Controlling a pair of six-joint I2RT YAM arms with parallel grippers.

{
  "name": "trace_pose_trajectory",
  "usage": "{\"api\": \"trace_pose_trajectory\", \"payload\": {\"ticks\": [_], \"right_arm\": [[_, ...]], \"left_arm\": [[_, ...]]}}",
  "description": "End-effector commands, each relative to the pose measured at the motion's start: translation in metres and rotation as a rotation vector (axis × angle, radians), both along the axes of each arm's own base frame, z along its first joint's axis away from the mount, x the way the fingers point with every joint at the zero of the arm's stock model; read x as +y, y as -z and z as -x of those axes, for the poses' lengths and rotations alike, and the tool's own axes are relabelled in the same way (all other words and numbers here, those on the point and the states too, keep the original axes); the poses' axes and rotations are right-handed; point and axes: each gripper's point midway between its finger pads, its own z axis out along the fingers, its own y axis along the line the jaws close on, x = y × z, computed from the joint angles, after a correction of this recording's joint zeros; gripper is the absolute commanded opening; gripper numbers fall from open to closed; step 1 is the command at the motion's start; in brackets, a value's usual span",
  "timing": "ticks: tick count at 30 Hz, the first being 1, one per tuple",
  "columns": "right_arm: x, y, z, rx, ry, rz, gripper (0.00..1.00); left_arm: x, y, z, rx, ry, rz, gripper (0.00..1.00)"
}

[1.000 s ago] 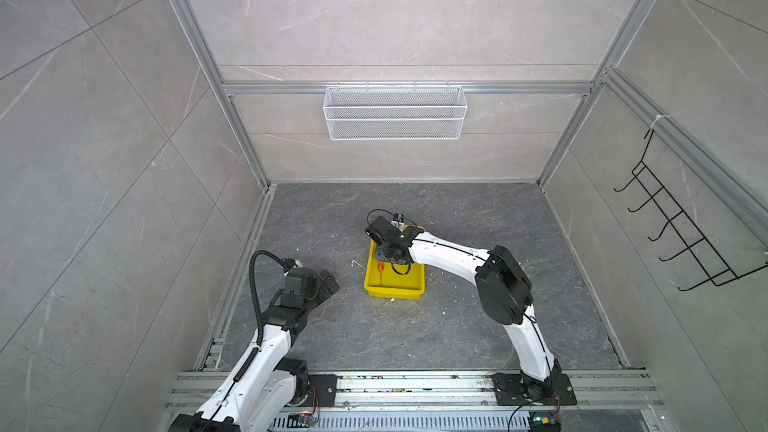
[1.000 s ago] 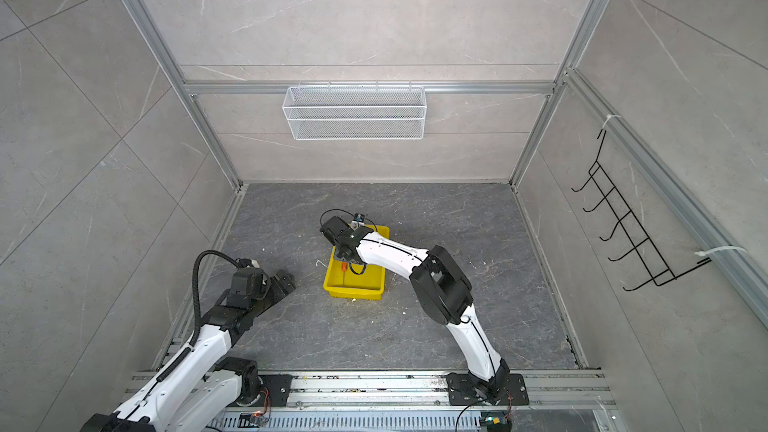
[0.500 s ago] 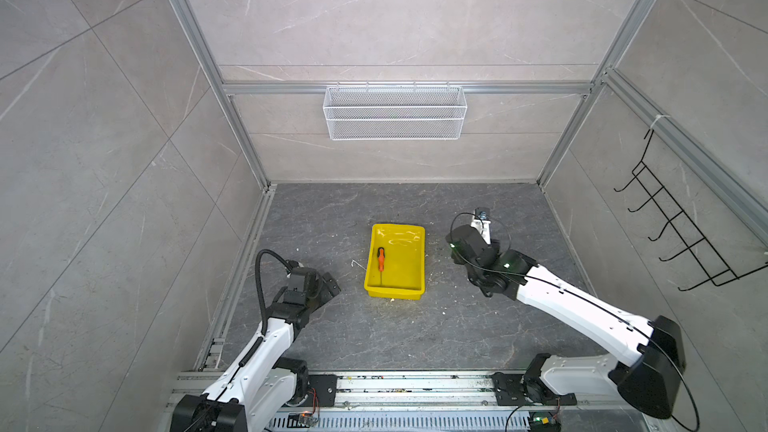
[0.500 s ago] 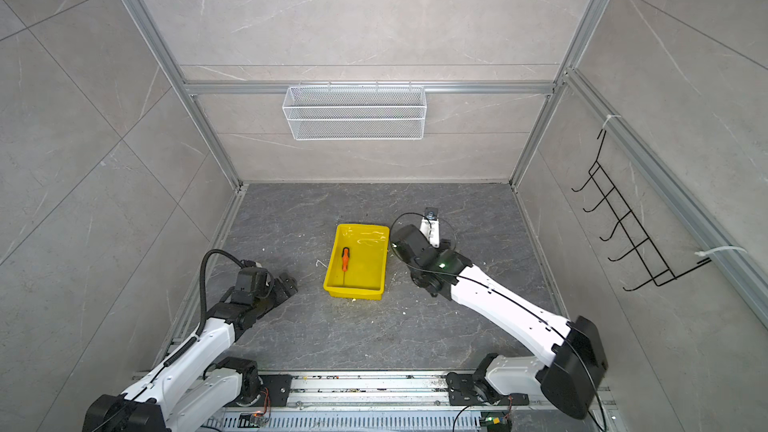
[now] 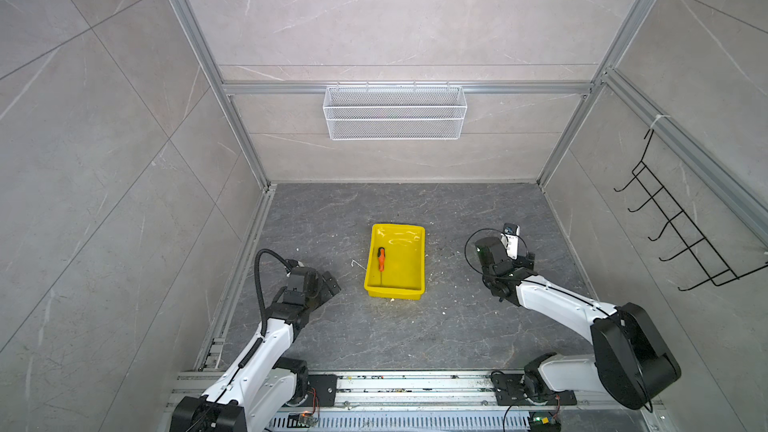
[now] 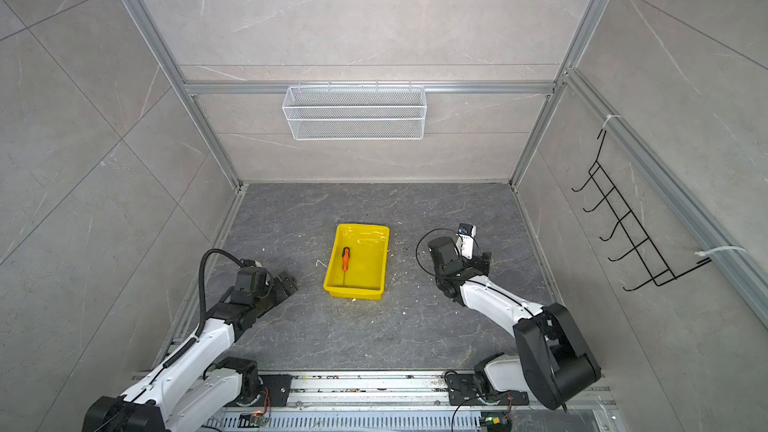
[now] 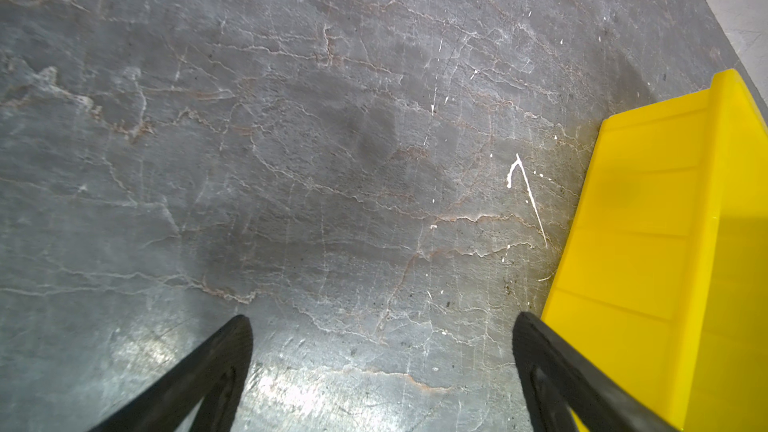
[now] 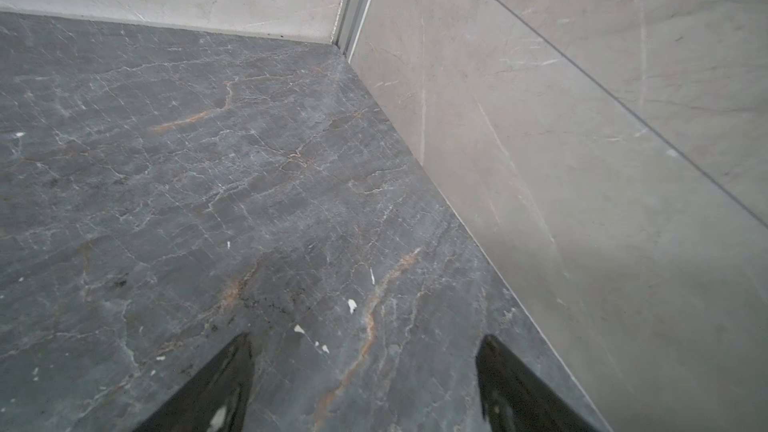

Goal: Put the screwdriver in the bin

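Top views: small orange-handled screwdriver [image 5: 381,258] lies inside shallow yellow plastic bin [image 5: 405,272]. Left end effector [image 7: 382,320] and right end effector [image 8: 365,337] stand with jaws apart, empty. If you sweep the nearby left one sideways, you may knock the bin.

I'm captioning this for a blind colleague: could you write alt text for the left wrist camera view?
The left gripper is open and empty over a dark grey stone surface veined with pale cracks and flecked with white marks. The outer wall of the yellow bin appears close beside one of its black fingers.
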Motion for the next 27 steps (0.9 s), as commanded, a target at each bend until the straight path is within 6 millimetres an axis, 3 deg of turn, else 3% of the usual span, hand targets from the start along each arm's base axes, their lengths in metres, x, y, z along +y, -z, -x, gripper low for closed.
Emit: {"api": "trace_pose_trajectory", "payload": {"ticks": [1,6,10,16,27], "right_arm": [[0.005,0.005,-0.012,-0.067,-0.033,-0.051,0.85],[-0.005,0.016,-0.011,-0.106,-0.030,-0.108,0.83],[-0.015,0.014,-0.010,-0.143,0.012,-0.130,0.85],[-0.013,0.012,-0.006,-0.178,-0.034,-0.143,1.00],[0.002,0.015,-0.020,-0.135,-0.156,-0.121,1.00]], "left_arm": [[-0.004,-0.013,-0.010,-0.038,0.021,0.002,1.00],[-0.005,-0.012,-0.009,-0.033,0.029,0.004,1.00],[-0.002,-0.014,-0.007,-0.047,0.010,-0.002,1.00],[0.003,-0.016,-0.007,-0.060,-0.014,-0.012,1.00],[0.002,-0.008,-0.009,0.006,-0.002,-0.033,1.00]]}}
